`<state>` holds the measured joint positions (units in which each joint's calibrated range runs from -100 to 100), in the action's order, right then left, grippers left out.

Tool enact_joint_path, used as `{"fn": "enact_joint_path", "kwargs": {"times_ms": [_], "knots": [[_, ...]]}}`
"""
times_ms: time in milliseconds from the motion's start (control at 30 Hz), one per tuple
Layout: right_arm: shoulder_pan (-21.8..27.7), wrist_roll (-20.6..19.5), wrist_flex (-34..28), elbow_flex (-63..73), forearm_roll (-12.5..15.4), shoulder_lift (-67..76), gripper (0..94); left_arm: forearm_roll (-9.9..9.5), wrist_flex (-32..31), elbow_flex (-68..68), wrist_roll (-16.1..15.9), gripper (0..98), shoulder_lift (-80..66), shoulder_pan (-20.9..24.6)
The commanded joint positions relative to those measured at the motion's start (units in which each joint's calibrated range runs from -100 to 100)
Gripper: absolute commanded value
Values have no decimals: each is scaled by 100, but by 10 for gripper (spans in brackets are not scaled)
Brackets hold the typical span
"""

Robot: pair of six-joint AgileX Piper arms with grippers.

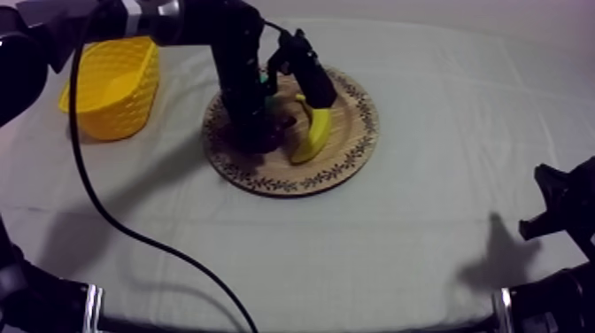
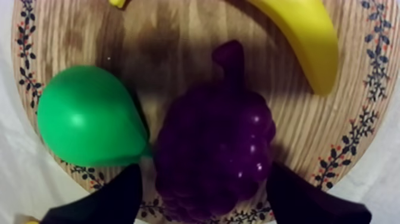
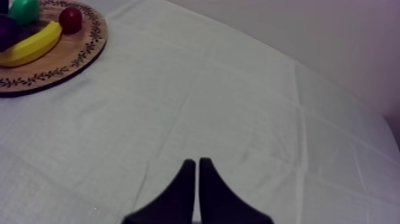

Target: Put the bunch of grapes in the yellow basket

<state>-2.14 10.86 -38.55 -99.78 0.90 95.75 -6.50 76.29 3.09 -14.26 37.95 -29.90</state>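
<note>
Your left arm [image 1: 237, 71] comes in from the upper left of the top frame. It runs along the upper edge above the yellow basket [image 1: 111, 84] and then bends steeply down to the round wooden board [image 1: 350, 146]. Its last part stands almost upright over the left half of the board.

The left pincer [image 2: 205, 179] is low over the board, and its two black fingers [image 2: 110, 199] stand apart, one at each side of the bunch of grapes [image 2: 217, 143]. Whether the pads touch the bunch I cannot tell.

The bunch lies flat on the board, close to the patterned rim. Its long axis runs from the rim toward the middle of the board. The broad round end is at the rim, between the fingers, and the stem points away from the pincer. The green pear [image 2: 89, 116] lies just beside the bunch on one side. The banana [image 2: 303, 36] lies on the other side, beyond the stem and apart from it.

The basket stands upright on the bench [image 1: 354, 248], to the left of the board in the top frame, near it but not touching.

Your right arm [image 1: 562, 217] sits at the lower right of the top frame. The right pincer [image 3: 197, 162] has its fingers together as a narrow wedge with nothing between them. It is above the bare cloth, well apart from the board. A small red fruit [image 3: 70, 19] lies on the board, behind the banana as seen from this pincer.
</note>
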Motion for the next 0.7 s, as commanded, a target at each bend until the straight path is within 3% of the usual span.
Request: {"fn": "enact_joint_path", "kwargs": {"times_ms": [0, 400, 667], "knots": [[-1, 1, 1, 0, 1, 0, 3, 0, 14, 21, 21, 744, 38, -2], [-1, 1, 1, 0, 1, 0, 3, -89, -113, -12, 190, 490, 241, -23], [-1, 1, 1, 0, 1, 0, 3, -122, -173, -117, 248, 446, 145, -33]]}}
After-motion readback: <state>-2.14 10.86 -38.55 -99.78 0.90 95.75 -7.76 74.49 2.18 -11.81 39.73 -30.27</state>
